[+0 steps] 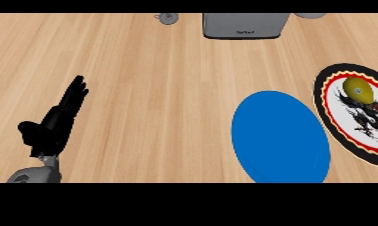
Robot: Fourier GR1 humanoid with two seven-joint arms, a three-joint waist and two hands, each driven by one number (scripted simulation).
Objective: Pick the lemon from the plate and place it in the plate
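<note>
The wooden surface (148,95) carries a blue plate (279,137) at five o'clock, and a patterned plate (353,112) at three o'clock just beside it. A grey box (244,26) sits at twelve. The left hand (55,125) rests at eight o'clock, fingers (75,92) straight, holding nothing; the lemon (357,88) lies on the patterned plate.

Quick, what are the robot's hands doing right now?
Left hand: open, fingers straight, holding nothing.
Right hand: not in view.

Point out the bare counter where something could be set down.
The widest free patch of the wooden counter lies between the black left robot hand and the plain blue round plate, below the grey box-shaped appliance. The right side is crowded: the patterned black-rimmed plate carrying the yellow lemon.
</note>
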